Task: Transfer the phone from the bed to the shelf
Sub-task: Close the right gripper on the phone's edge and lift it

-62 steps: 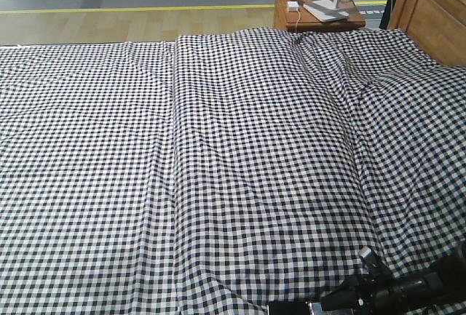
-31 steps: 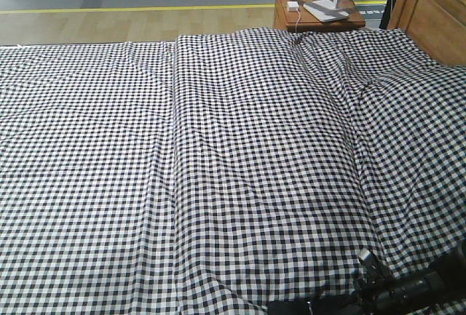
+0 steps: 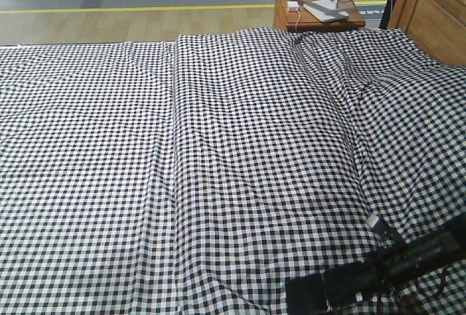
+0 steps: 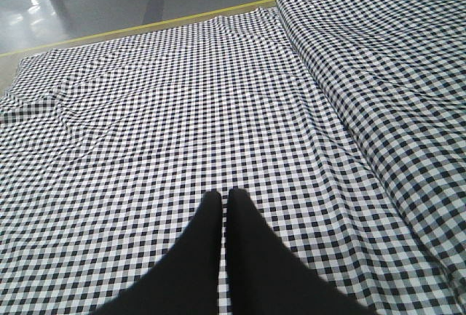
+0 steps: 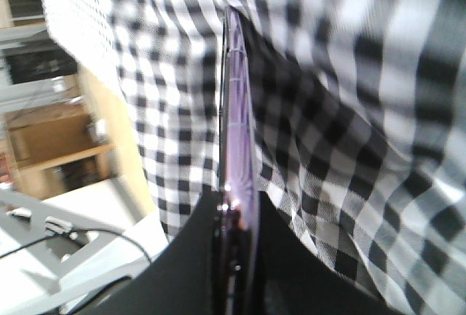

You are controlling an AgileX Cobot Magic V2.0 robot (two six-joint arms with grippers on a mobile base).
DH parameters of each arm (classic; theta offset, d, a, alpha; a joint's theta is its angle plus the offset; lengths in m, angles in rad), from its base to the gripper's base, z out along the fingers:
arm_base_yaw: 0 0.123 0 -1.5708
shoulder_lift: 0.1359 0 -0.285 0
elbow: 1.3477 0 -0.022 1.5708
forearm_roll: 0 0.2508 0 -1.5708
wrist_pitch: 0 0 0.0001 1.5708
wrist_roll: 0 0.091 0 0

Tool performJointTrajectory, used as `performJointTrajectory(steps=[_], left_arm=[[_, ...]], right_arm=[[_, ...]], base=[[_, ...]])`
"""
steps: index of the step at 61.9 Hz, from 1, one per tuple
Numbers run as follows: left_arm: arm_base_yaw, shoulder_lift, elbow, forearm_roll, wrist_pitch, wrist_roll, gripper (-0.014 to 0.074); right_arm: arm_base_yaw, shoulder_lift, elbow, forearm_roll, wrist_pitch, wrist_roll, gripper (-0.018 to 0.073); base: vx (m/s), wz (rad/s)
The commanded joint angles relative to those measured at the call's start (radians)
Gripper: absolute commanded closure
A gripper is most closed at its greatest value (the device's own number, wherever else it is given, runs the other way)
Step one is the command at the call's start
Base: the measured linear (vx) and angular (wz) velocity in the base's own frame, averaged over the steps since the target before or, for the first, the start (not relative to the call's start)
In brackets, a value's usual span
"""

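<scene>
Where the right claw (image 5: 237, 257) fills the bottom middle of its own camera's picture, its two black fingers (image 5: 182, 271) squeeze the phone (image 5: 237, 133), one on each side. The phone shows only its thin shiny edge, which runs up the middle of the picture. The checked sheet of the bed (image 5: 349, 111) is close behind it. I cannot tell if the phone touches the sheet.

In the front view the right arm (image 3: 415, 253) is a dark shape in the lower right corner, low over the bed.

The left claw (image 4: 222, 197) sits at the bottom middle of its picture. Its fingers are pressed together with nothing between them, above the flat sheet.

Farther back, at the top of the front view, a small wooden side table (image 3: 291, 18) stands past the bed's far edge with white things on it. The wooden headboard (image 3: 437, 9) is in the upper right corner. A yellow line (image 3: 145, 8) crosses the floor at the top left.
</scene>
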State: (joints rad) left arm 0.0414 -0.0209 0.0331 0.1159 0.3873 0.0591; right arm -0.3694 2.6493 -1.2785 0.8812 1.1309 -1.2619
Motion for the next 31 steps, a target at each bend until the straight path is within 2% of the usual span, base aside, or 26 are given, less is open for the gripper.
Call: performJointTrajectory(steps=[1,20,31], left_arm=[[0.001,-0.008,0.005,-0.001,-0.072,0.0,0.0595],[0.001,-0.008,0.005,-0.001,-0.072,0.0,0.0595],[0.001,-0.008,0.005,-0.001,-0.072,0.0,0.0595]], right_arm=[[0.003,-0.135,0.002,0.014,0.159,0.023,0.0561],[0.016,-0.448,0.002,0.024,0.159,0.128,0.0561],[0.112,-0.658,0.002,0.026,0.159,0.127,0.0561]], base=[[0.0,0.0],[0.0,0.0],[0.0,0.0]])
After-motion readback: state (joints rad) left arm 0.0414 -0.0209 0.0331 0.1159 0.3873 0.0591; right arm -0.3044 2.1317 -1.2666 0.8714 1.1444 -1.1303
